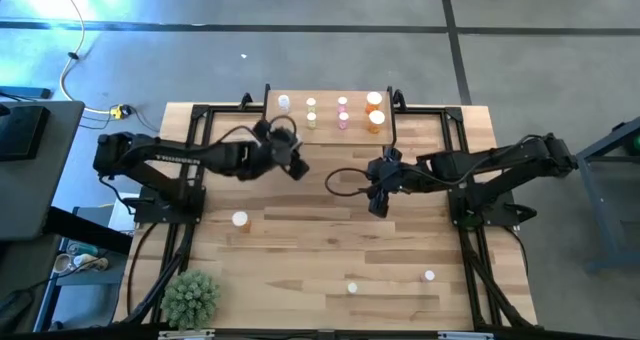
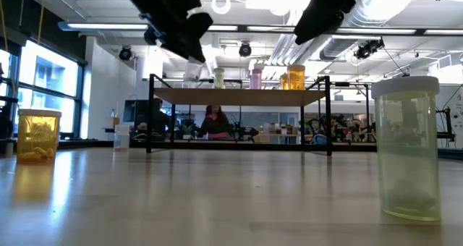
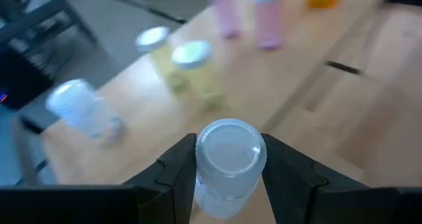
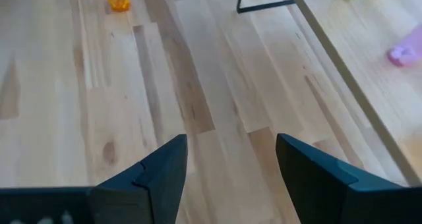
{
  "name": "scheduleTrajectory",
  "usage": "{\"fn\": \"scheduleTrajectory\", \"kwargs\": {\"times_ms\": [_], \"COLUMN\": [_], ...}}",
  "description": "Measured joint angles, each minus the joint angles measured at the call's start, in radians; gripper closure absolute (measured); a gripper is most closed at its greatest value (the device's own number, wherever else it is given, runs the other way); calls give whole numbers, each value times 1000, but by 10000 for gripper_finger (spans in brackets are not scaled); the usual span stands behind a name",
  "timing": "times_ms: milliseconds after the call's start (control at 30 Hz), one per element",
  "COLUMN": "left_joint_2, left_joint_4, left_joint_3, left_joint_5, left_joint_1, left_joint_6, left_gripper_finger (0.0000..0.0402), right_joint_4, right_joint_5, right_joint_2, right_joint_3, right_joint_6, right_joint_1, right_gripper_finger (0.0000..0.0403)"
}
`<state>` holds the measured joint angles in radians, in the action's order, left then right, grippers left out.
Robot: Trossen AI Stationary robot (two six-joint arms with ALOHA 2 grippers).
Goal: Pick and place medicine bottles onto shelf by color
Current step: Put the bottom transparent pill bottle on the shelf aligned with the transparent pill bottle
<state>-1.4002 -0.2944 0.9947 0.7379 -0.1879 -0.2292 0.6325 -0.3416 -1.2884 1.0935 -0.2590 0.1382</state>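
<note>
**Over the shelf's near edge, a clear bottle in the left claw**

Between the left gripper's (image 3: 227, 168) dark angular fingers sits a bluish-clear bottle (image 3: 229, 159), round, smooth, white-capped, clamped on both sides. Just beyond it lies the shelf (image 3: 290, 85), pale wood with bare room nearest the claw; another clear bottle (image 3: 82, 109) stands off to one side, yellow ones (image 3: 191, 69) and pink ones (image 3: 257, 16) farther on. The right gripper (image 4: 231, 165) hangs spread and empty above bare tabletop planks (image 4: 198, 105), beside the shelf's front edge.
</note>
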Motion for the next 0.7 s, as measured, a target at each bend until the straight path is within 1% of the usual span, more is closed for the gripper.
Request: {"fn": "scheduleTrajectory", "kwargs": {"times_ms": [133,400,600,700], "left_joint_2": [5,4,3,3], "left_joint_4": [-1,-1,0,7], "left_joint_3": [0,0,0,0], "left_joint_5": [-11,-91,-141,-182], "left_joint_1": [-76,-209,-284,-313], "left_joint_6": [-16,-88,-119,-131], "left_gripper_finger": [264,264,264,264], "right_joint_4": [0,-1,-1,-1], "right_joint_5": [0,0,0,0], "right_joint_2": [0,0,0,0], "right_joint_3": [0,0,0,0], "right_joint_6": [39,85,111,124], "right_joint_1": [-23,-84,-132,-155], "right_gripper_finger": [181,181,181,181]}}
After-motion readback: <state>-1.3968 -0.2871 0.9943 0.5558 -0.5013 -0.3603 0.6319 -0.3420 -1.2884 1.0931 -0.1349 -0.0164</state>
